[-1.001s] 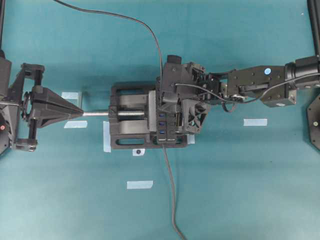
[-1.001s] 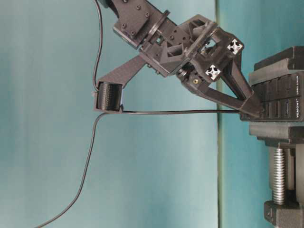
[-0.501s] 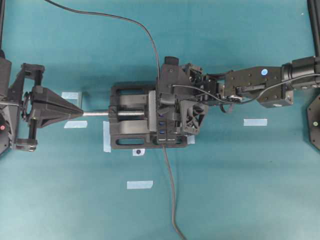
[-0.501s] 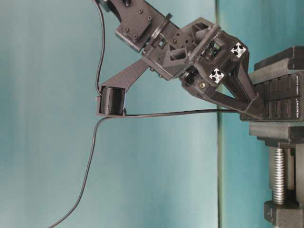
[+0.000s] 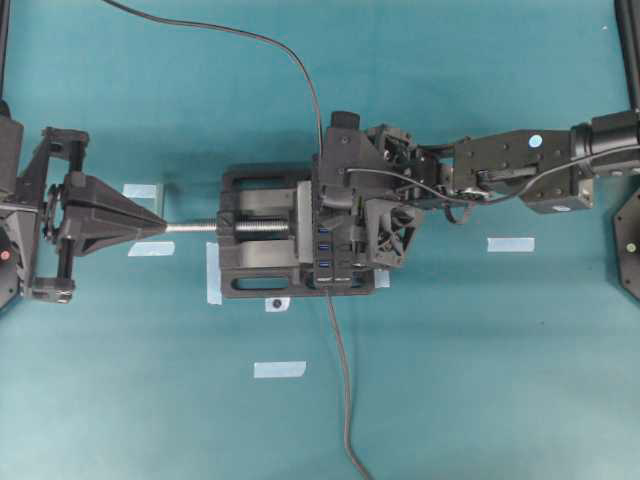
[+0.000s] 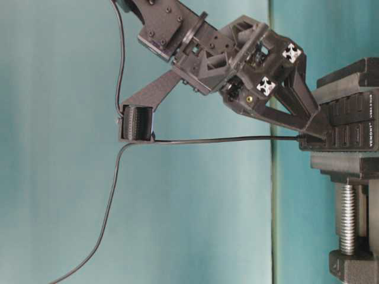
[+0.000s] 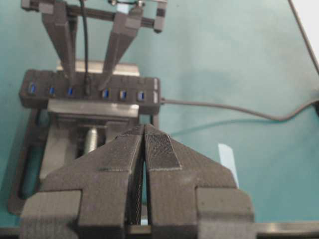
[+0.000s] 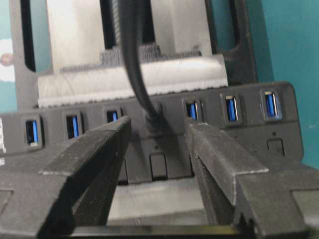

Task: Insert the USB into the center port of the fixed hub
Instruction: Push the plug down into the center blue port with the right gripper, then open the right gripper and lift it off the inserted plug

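Observation:
The fixed hub is a black strip with a row of blue ports, clamped in a vise. The USB sits plugged into the center port, and its dark cable rises away from it. My right gripper is open, one finger on each side of the plug and apart from it. In the left wrist view its fingers straddle the USB on the hub. Side on, the right gripper rests at the hub. My left gripper is shut and empty, at the vise screw's end.
The black screw vise holds the hub mid-table. The hub's own grey cable runs toward the front edge. The USB's cable loops off the back edge. Pale tape strips lie on the teal table.
My right gripper's jaws have spread apart and let go of the USB, which stays in the port. The left arm has not moved.

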Motion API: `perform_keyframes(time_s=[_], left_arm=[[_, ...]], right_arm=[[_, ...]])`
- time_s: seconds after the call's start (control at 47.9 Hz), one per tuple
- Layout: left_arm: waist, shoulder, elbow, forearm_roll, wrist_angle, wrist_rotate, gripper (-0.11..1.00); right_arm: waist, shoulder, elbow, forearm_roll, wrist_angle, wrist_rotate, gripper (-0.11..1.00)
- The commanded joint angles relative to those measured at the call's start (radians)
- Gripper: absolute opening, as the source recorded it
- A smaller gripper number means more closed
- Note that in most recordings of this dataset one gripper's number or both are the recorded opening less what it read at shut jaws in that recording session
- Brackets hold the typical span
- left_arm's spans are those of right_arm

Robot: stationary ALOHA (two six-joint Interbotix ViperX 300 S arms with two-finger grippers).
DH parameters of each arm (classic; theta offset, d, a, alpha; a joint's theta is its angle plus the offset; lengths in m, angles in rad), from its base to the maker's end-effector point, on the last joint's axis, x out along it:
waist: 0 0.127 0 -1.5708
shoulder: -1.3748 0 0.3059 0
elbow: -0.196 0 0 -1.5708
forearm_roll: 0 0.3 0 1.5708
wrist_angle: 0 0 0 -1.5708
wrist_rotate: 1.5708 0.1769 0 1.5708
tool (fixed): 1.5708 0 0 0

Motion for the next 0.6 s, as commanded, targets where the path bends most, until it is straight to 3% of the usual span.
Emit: perform_keyframes(time_s=[0.0,0.584], left_arm=[[0.000,0.000,-0.009,0.002,-0.009,0.000,0.00],[-0.002,-0.003,-0.009,0.002,-0.011,0.000,0.00]], right_arm=[[0.006,-0.038,-0.008,-0.002,-0.005,0.005,0.71],[0.006,-0.114,0.014,-0.002,-0.003,0.002,0.71]])
